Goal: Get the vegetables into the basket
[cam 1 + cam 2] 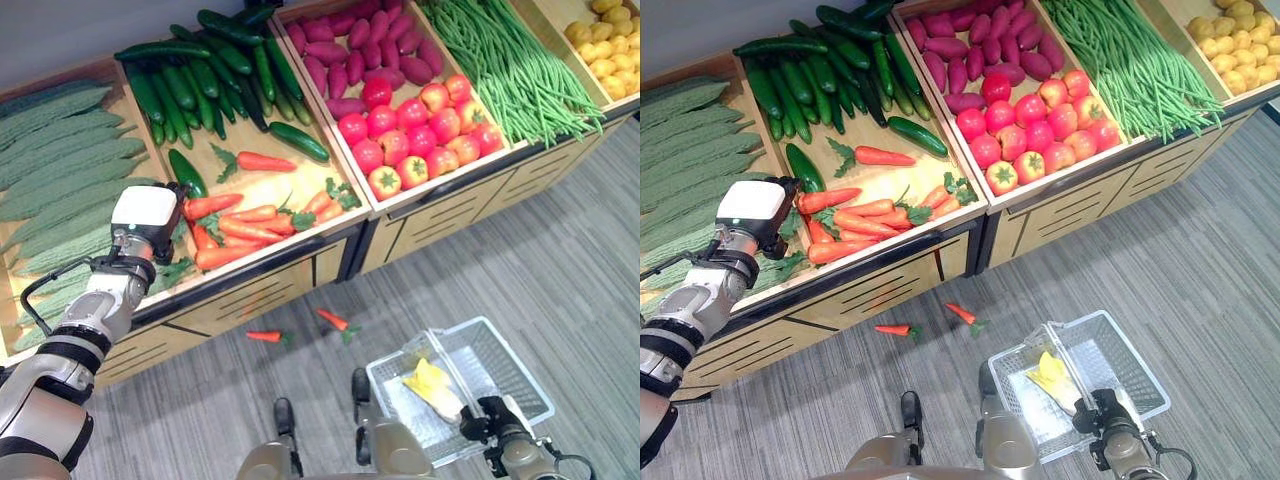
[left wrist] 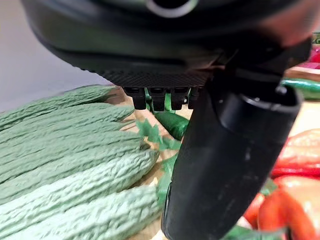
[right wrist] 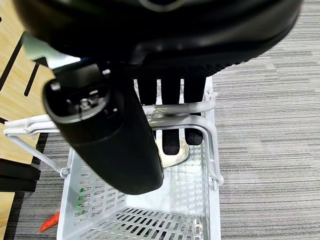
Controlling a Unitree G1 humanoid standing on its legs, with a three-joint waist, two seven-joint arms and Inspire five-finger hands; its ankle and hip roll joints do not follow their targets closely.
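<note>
My left hand (image 1: 145, 215), white cover on its back, hovers over the left edge of the carrot bin (image 1: 250, 215), beside a lone cucumber (image 1: 186, 170). Its fingers (image 2: 162, 97) reach out straight and hold nothing; bitter gourds (image 2: 65, 160) lie to their left. At the lower right my right hand (image 1: 495, 420) is shut on the wire handle (image 3: 175, 122) of the white basket (image 1: 520, 363), which hangs over the floor. A yellow vegetable (image 1: 430, 385) lies inside the basket. Two carrots (image 1: 265, 337) (image 1: 335, 320) lie on the floor below the stand.
The wooden stand holds bins of bitter gourds (image 1: 60, 150), cucumbers (image 1: 210, 70), purple sweet potatoes (image 1: 360, 50), tomatoes (image 1: 420, 125), green beans (image 1: 510, 60) and potatoes (image 1: 605, 50). Grey striped floor stretches to the right of the basket.
</note>
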